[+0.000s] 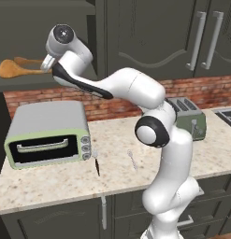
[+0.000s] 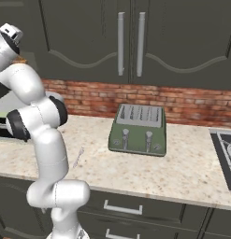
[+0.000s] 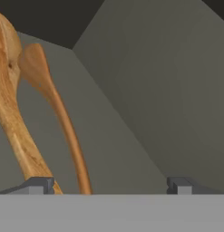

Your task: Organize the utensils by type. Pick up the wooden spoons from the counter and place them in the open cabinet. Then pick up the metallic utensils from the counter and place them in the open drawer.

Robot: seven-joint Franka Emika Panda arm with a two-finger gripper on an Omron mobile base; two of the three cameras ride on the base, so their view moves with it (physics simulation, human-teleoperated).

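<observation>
So the gripper (image 3: 109, 185) is up inside the open cabinet (image 1: 23, 83) with its jaws spread wide and nothing between them. Both wooden spoons sit on the shelf right ahead of the hand: the longer spoon (image 3: 9, 90) with the broad bowl by the left fingertip, the slim spoon (image 3: 59, 118) just inside it, its handle running toward the gap. They're orange-brown, grainy and look stiff and light, so that half seems done. What's left lies well below the hand, down on the counter (image 1: 56, 182): a thin silver fork (image 1: 132, 159) and a small knife (image 1: 96, 164), silver at one end and black at the other, a little apart to the right of the toaster oven (image 1: 46, 133). I'd guess both are light, rigid and slick, lying dead flat on stone, so they'll be fiddly. Probably best to pinch across the middle of the handle, fingers straddling it, rather than the tines or blade.
</observation>
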